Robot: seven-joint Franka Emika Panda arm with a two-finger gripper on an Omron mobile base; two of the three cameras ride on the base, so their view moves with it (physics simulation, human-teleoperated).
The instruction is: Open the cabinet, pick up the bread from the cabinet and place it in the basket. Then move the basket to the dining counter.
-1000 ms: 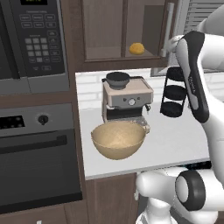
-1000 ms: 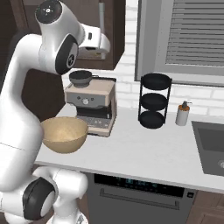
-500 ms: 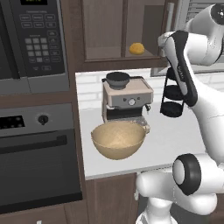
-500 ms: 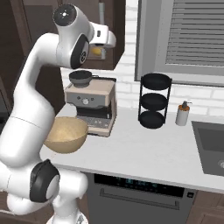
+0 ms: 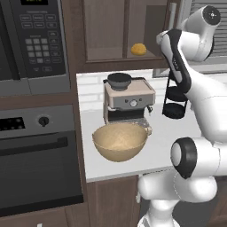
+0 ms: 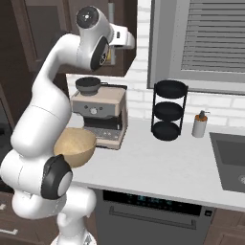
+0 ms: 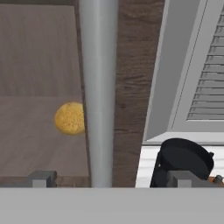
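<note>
bread [image 5: 138, 48] on shelf inside cabinet [image 5: 106, 31], behind its handle [image 7: 98, 87] | microwave [image 5: 33, 40] left of cabinet | coffee machine [image 5: 128, 99] on desk [image 5: 168, 133] below | basket [image 5: 119, 141] before machine | tiered rack [image 6: 167, 110] right of machine

We hold our arm raised high, elbow bent, wrist reaching forward. Our gripper [image 7: 109, 178] stands wide apart, grasping nothing.
</note>
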